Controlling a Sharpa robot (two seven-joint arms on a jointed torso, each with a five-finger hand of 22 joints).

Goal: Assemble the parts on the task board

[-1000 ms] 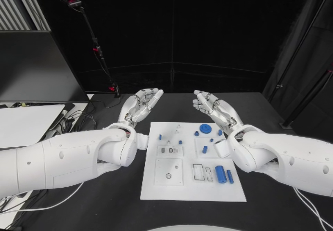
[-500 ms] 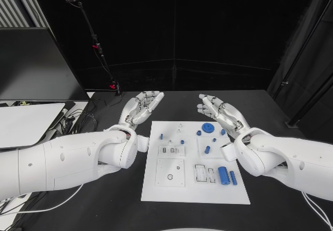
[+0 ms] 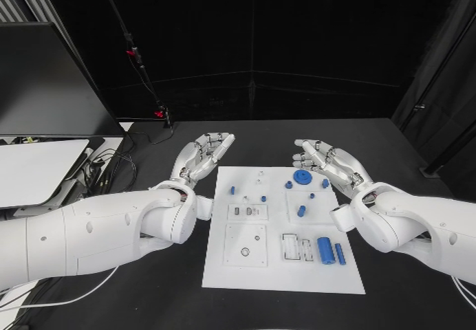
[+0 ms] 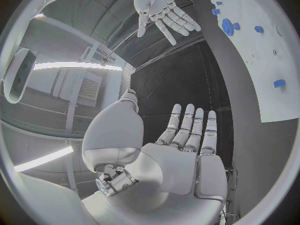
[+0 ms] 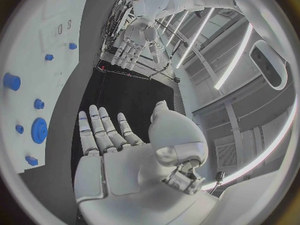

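Board (image 3: 283, 275) sits centre frame, small blue parts on it untouched. Left hand (image 3: 201, 157) upper left of board, right hand (image 3: 330, 163) upper right; both empty, fingers apart. Blue gear (image 3: 301, 178) lies just below right fingers (image 3: 316, 159); right hand nearer.

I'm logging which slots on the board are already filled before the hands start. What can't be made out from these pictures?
- Head view: the small blue parts on the white task board are too small to tell seated from loose.
- Head view: the right arm covers the board's right edge near the open right hand.
- Left wrist view: the picture's rim cuts off most of the board beyond the open left hand.
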